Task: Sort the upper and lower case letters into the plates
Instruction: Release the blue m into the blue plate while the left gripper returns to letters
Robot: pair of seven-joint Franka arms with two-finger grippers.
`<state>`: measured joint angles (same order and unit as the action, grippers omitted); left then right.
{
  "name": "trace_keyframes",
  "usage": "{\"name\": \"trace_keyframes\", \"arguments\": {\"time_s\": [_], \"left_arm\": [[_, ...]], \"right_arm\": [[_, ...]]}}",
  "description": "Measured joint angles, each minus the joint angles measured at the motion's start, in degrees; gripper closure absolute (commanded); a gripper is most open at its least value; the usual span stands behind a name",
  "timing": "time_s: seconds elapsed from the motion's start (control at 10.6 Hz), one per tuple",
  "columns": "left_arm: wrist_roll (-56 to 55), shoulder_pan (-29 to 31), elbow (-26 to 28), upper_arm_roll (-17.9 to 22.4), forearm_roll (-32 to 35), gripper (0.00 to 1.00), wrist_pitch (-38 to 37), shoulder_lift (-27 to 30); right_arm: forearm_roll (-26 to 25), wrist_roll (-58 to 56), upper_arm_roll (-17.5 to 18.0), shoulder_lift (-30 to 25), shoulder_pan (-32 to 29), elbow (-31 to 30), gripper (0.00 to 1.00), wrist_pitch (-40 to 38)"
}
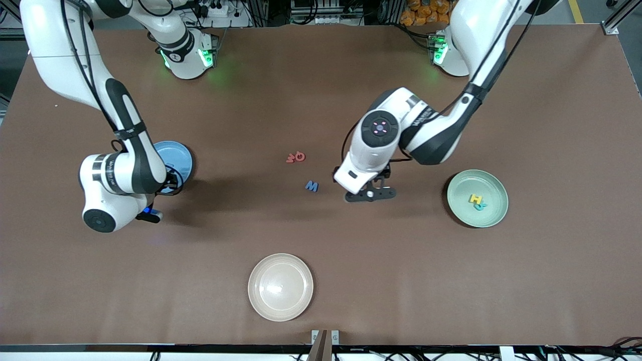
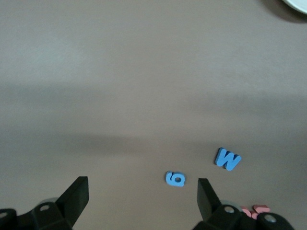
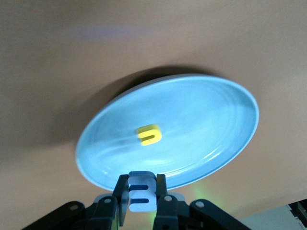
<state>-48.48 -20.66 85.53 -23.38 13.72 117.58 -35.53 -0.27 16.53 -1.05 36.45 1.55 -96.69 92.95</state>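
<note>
half blue plate [image 1: 179, 156] hidden under right arm; right gripper [image 3: 142, 203] clamps pale letter [image 3: 141, 193].

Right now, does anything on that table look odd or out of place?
Only mildly: two red letters lie overlapping mid-table, and a cream plate sits unused, nearest the front camera. Nothing looks spilled or damaged.

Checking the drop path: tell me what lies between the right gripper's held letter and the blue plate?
Only air, in the right wrist view: the right gripper holds a pale blue letter over the blue plate, where one yellow letter lies.
</note>
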Motion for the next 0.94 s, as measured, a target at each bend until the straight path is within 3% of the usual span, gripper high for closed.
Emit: {"name": "trace_keyframes", "arguments": {"time_s": [0.47, 0.56, 0.66, 0.75, 0.94], "left_arm": [[-0.12, -9.00, -3.39, 3.33, 4.11, 0.00, 3.37, -5.57], [-0.36, -9.53, -3.43, 3.51, 4.12, 0.00, 4.91, -6.25], [-0.84, -10.06, -3.44, 3.62, 4.17, 0.00, 7.07, -7.10], [-1.14, -10.68, -3.45, 3.88, 4.18, 0.00, 8.99, -7.92], [-1.40, -11.59, -3.59, 4.39, 4.23, 0.00, 10.32, -9.17]], "right_arm": [[-2.35, -7.30, -0.07, 0.25, -3.10, -1.99, 0.86, 1.21], [-2.38, -8.02, -0.07, 0.36, -3.69, -2.29, 0.73, 1.39], [-2.38, -8.21, -0.07, 0.47, -3.84, -2.32, 0.42, 1.48], [-2.39, -8.64, -0.01, 0.55, -3.83, -2.32, 0.17, 1.68], [-2.39, -10.38, 0.02, 0.60, -3.83, -2.32, 0.00, 1.94]]}}
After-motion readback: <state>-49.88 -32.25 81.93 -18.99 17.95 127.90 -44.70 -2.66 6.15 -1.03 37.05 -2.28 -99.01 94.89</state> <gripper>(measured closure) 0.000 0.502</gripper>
